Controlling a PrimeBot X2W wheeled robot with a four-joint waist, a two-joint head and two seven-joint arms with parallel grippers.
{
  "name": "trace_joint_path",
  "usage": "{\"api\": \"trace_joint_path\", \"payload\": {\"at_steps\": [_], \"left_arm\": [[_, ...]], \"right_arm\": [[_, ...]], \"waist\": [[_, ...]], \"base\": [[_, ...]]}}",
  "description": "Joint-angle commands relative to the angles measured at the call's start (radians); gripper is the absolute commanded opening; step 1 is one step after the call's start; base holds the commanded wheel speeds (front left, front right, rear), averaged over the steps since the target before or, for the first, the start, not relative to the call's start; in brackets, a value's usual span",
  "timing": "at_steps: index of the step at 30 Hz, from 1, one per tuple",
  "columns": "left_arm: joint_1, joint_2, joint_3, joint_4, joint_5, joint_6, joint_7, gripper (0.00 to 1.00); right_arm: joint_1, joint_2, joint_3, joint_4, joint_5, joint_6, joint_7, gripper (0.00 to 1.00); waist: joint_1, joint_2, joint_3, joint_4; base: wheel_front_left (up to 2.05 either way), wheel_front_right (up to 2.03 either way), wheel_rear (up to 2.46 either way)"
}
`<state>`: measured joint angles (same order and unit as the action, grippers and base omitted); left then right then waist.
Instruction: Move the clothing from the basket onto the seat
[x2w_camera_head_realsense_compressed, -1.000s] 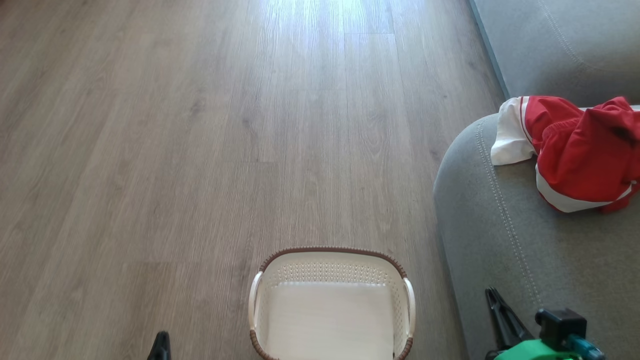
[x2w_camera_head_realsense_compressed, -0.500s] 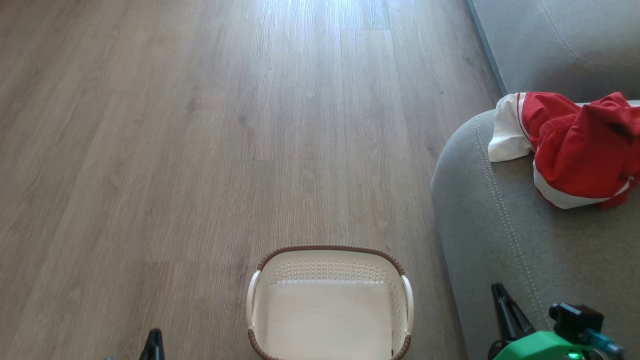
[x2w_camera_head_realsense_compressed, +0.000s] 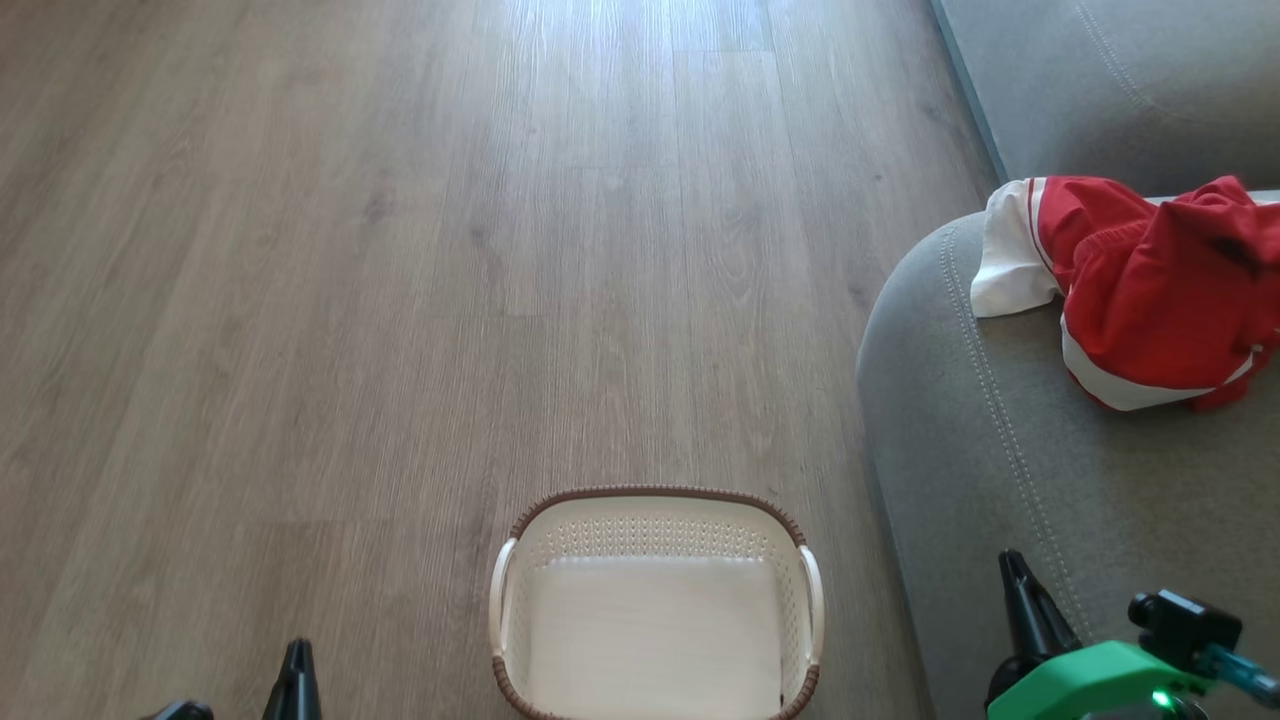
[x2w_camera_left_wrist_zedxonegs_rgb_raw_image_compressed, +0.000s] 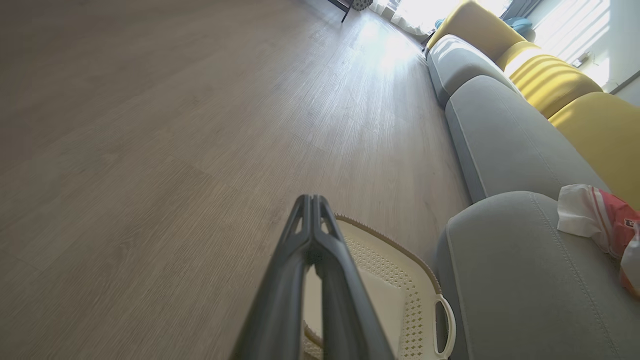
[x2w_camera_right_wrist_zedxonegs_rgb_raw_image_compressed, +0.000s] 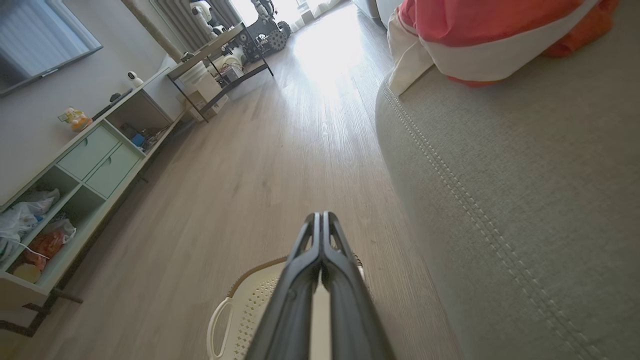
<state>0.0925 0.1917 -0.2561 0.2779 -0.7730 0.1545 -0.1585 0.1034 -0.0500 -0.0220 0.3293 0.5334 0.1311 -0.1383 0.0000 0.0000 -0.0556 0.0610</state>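
red sports clothing with white trim (x2w_camera_head_realsense_compressed: 1150, 285): crumpled heap on large grey fabric sofa seat (x2w_camera_head_realsense_compressed: 960, 460), well ahead of right gripper (x2w_camera_head_realsense_compressed: 1012, 562), touching neither gripper. judged light, soft, floppy, bit slick; would sag and trail when lifted. best pinch: raised fold on top, not hanging white edge. small cream perforated plastic basket with brown rim (x2w_camera_head_realsense_compressed: 655, 491): empty, between grippers. right gripper: fingers pressed together, holding nothing, above seat edge. left gripper (x2w_camera_head_realsense_compressed: 297, 655): likewise closed, empty, just left of basket.
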Motion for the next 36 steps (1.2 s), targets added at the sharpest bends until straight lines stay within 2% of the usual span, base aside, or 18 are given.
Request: {"api": "trace_joint_path", "payload": {"at_steps": [1,36], "left_arm": [[-0.05,0.002,0.035,-0.034,-0.028,-0.01,0.008,0.0],[-0.104,-0.051,0.16,-0.067,-0.33,-0.081,0.106,0.0]], "right_arm": [[-0.064,-0.001,-0.002,-0.037,0.038,0.0,0.009,0.0],[-0.128,-0.006,-0.03,-0.048,0.43,0.0,0.096,0.0]], "waist": [[0.0,0.0,0.001,-0.001],[0.0,0.0,0.02,-0.024]], "base": [[0.0,0.0,0.0],[0.0,0.0,0.0]]}}
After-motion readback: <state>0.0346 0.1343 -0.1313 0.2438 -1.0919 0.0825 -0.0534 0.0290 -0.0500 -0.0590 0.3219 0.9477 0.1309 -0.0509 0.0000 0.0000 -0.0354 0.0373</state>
